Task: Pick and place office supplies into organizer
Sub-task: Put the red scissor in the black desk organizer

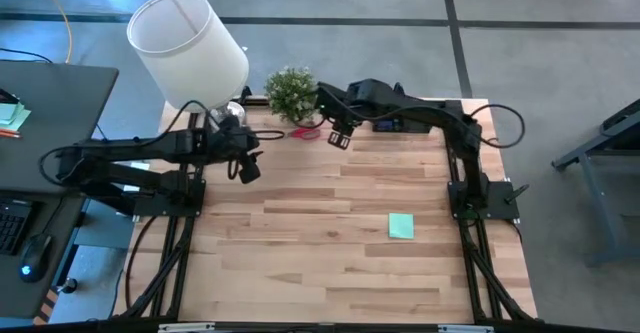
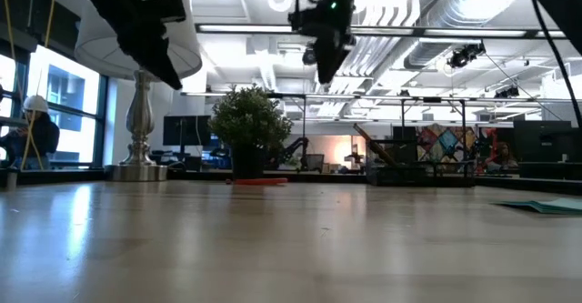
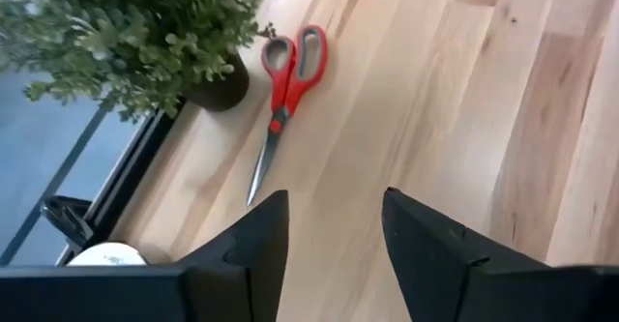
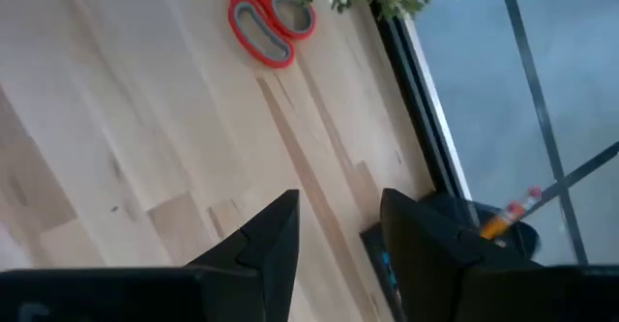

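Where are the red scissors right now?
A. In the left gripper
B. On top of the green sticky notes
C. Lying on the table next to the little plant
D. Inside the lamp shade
C: the red scissors lie flat on the wooden table right beside the potted plant, with no gripper touching them; the sticky notes sit far off on their own.

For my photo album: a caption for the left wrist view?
Open left claw faces red-handled scissors lying beside a potted plant.
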`<action>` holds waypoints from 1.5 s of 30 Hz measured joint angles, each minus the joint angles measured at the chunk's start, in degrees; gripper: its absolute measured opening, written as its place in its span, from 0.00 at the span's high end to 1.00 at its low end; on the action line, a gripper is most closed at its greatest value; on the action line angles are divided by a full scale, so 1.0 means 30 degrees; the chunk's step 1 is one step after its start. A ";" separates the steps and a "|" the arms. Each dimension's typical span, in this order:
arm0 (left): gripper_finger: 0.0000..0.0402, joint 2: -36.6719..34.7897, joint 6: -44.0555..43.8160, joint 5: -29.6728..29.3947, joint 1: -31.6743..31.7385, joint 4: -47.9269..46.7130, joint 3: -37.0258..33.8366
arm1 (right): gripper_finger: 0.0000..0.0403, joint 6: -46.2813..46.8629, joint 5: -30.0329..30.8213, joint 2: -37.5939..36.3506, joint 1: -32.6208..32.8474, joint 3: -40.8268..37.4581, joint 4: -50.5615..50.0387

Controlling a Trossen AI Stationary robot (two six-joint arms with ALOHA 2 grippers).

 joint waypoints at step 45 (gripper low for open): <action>0.67 0.4654 0.4336 0.5804 0.4509 0.5028 0.0000 | 0.65 -0.0243 -1.0704 -2.3517 -0.0791 -3.0293 2.4040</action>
